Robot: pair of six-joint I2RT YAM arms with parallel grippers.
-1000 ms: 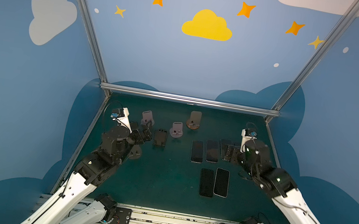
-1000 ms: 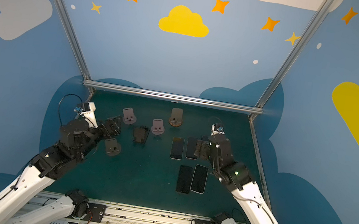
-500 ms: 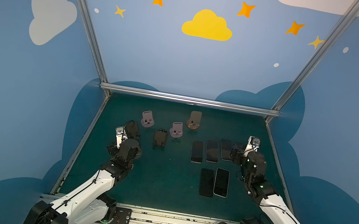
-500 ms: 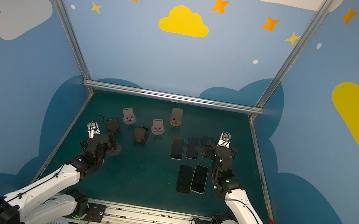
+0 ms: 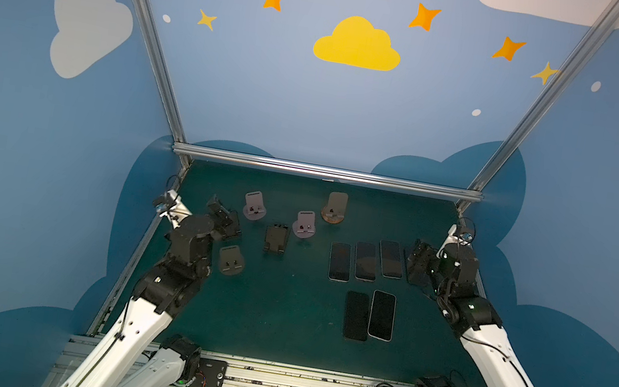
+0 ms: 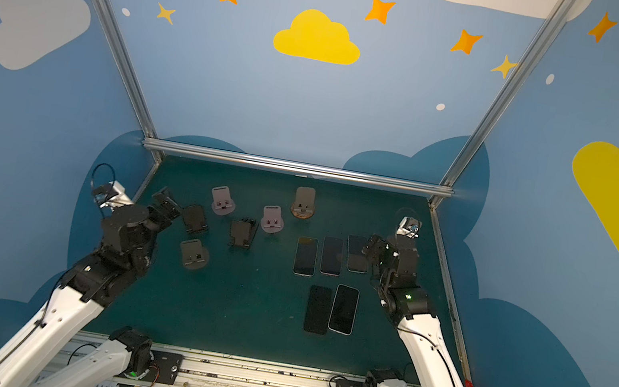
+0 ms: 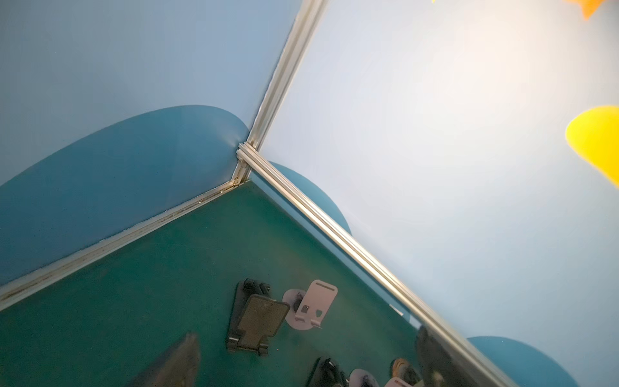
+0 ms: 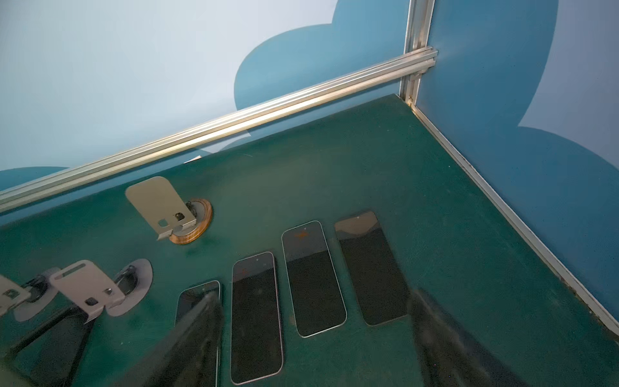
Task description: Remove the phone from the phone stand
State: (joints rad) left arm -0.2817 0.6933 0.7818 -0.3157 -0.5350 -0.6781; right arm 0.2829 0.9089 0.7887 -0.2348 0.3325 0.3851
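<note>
Several dark phones lie flat on the green table; a row of four (image 5: 365, 261) (image 6: 331, 255) sits right of centre, and two more (image 5: 369, 317) lie nearer the front. The right wrist view shows the row of phones (image 8: 313, 278) below my right gripper (image 8: 315, 295), whose jaws are open and hold nothing. In both top views the right gripper (image 5: 417, 262) (image 6: 372, 251) hovers at the row's right end. Every phone stand I see is empty, including the black phone stand (image 5: 276, 240) (image 7: 258, 321). My left gripper (image 5: 224, 217) (image 6: 167, 205) (image 7: 306, 333) is open and empty beside another black stand (image 6: 194, 218).
Two pink stands (image 5: 255, 207) (image 5: 305, 225), a tan stand on a wooden base (image 5: 334, 209) (image 8: 160, 204) and a grey stand (image 5: 231, 260) are on the left half. Aluminium rails (image 5: 328, 172) and blue walls close the table's back and sides.
Half a second ago both arms were folded low over the table; they have since risen and stretched out again. The grippers stay near the same spots. Phones and stands have not moved.
</note>
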